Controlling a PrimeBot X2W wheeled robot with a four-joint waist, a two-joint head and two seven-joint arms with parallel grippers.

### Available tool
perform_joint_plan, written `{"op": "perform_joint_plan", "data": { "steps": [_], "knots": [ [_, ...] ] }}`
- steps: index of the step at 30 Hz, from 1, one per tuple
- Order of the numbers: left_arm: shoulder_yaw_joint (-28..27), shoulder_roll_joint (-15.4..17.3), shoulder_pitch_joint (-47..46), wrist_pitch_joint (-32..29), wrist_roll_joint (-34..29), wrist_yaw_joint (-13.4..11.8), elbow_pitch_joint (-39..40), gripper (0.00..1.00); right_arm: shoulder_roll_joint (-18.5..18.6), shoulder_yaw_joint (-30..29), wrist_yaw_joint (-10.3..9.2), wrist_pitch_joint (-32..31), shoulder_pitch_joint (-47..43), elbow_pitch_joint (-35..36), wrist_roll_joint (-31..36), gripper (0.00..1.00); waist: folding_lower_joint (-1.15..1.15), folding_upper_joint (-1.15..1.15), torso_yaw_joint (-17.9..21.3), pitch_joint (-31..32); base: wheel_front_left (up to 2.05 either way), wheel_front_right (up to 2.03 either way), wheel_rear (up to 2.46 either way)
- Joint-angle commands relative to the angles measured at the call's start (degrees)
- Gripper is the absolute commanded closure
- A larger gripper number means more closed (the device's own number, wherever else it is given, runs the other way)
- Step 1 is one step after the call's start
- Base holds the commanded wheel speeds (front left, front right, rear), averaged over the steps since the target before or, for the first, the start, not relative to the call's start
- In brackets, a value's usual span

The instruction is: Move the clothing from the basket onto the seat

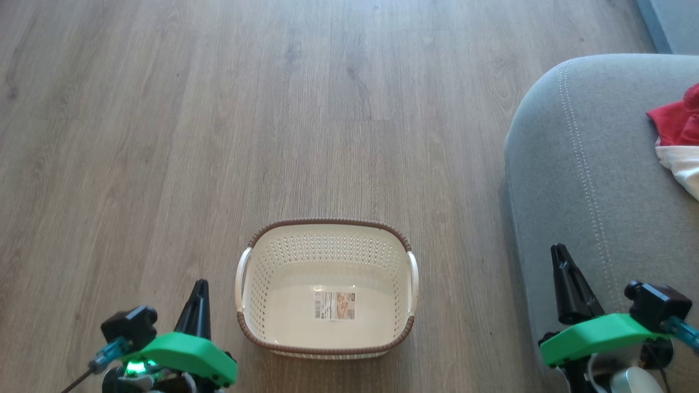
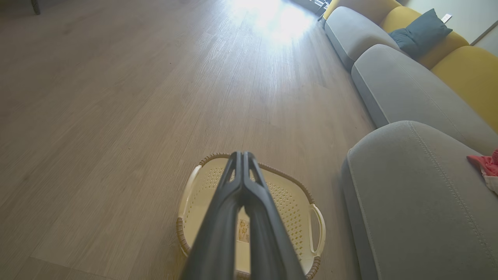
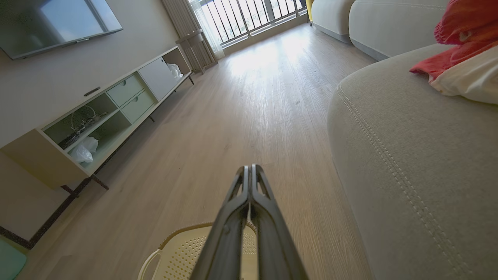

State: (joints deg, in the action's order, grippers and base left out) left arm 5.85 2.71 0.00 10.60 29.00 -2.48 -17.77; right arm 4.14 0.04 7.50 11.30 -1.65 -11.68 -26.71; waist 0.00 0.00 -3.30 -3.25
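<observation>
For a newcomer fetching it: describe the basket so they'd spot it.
Find the large grey upholstered seat at the right. Left of it, on the wood-plank floor, sits a small cream plastic basket. Perforated walls, brown woven-look rim and white handles mark it.

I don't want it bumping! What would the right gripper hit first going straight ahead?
The right gripper would probably meet only grey-brown wooden plank floor, beside the large grey fabric seat.
</observation>
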Motion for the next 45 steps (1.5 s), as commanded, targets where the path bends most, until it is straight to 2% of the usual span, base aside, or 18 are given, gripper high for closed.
{"op": "perform_joint_plan", "data": {
  "steps": [1,45],
  "knots": [
    [-0.98,0.05,-2.86,-0.38,1.77,0.51,1.91,1.0,0.42,-0.3,0.0,-0.42,2.72,1.51,-2.01,1.0,0.0,0.0,0.06,0.05,0.0,0.0,0.0],
    [-5.95,0.11,-4.31,-7.65,28.43,4.61,2.69,1.0,0.33,-2.14,-0.01,-7.26,4.86,-0.11,-30.31,1.0,0.0,0.0,1.47,1.37,0.0,0.0,0.0]
  ]
}}
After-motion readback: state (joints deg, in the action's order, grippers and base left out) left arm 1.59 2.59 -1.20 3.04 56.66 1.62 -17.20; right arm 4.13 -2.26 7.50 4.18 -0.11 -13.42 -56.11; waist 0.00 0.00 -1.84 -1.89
